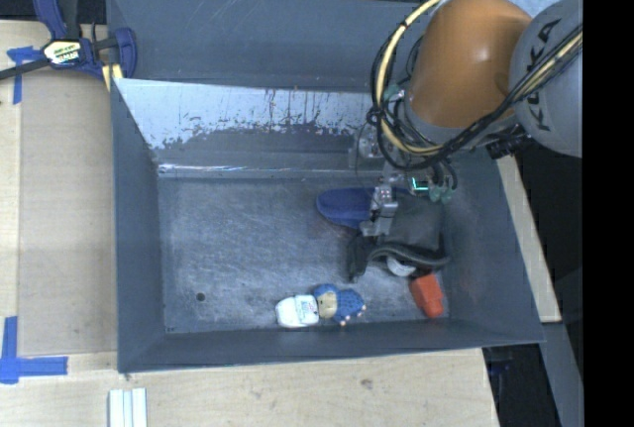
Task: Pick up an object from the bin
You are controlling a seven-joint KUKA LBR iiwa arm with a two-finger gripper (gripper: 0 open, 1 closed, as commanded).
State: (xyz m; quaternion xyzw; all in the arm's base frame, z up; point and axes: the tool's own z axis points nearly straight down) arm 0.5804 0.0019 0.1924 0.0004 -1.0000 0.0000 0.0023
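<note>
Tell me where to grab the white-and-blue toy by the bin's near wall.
Take the white-and-blue toy across its narrow middle, probably from straight above. It lies flat, lengthwise along the near wall, with room on its far side and the orange block apart.

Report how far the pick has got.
Done: the gripper is down inside the bin, beside the blue oval thing. In hand: nothing visibly lifted. Left: grasp and raise one; the black curved piece, orange block and white-and-blue toy lie on the floor.
</note>
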